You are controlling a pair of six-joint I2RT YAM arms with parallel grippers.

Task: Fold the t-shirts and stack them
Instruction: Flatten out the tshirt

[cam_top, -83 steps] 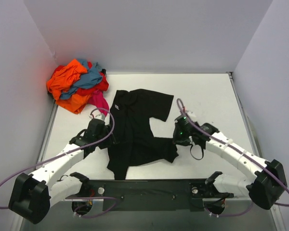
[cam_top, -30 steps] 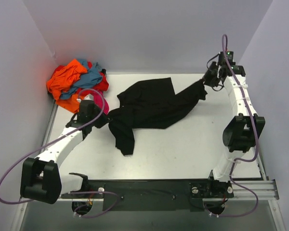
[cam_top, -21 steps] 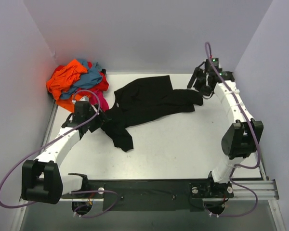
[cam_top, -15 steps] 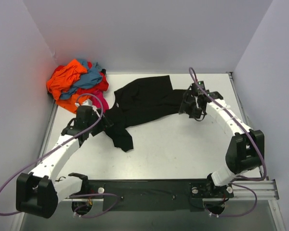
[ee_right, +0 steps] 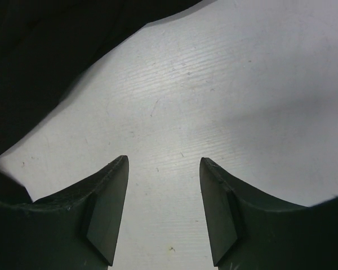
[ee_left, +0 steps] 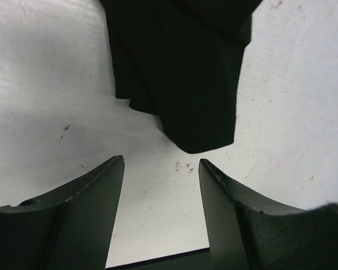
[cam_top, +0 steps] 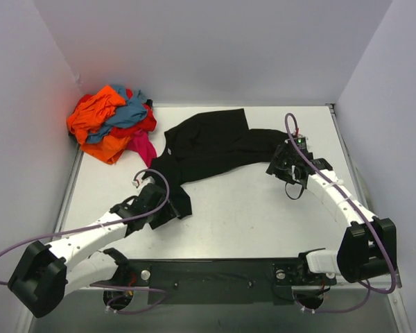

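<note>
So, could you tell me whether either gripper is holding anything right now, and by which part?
Nothing is held: the left gripper and the right gripper are both open and empty, and the black t-shirt lies loose on the table.

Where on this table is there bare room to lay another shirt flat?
Biggest bare patch: near middle of the table, bordered by the black t-shirt, left claw and right claw. Also the far right corner. Crowded: far left corner, under the coloured pile.
</note>
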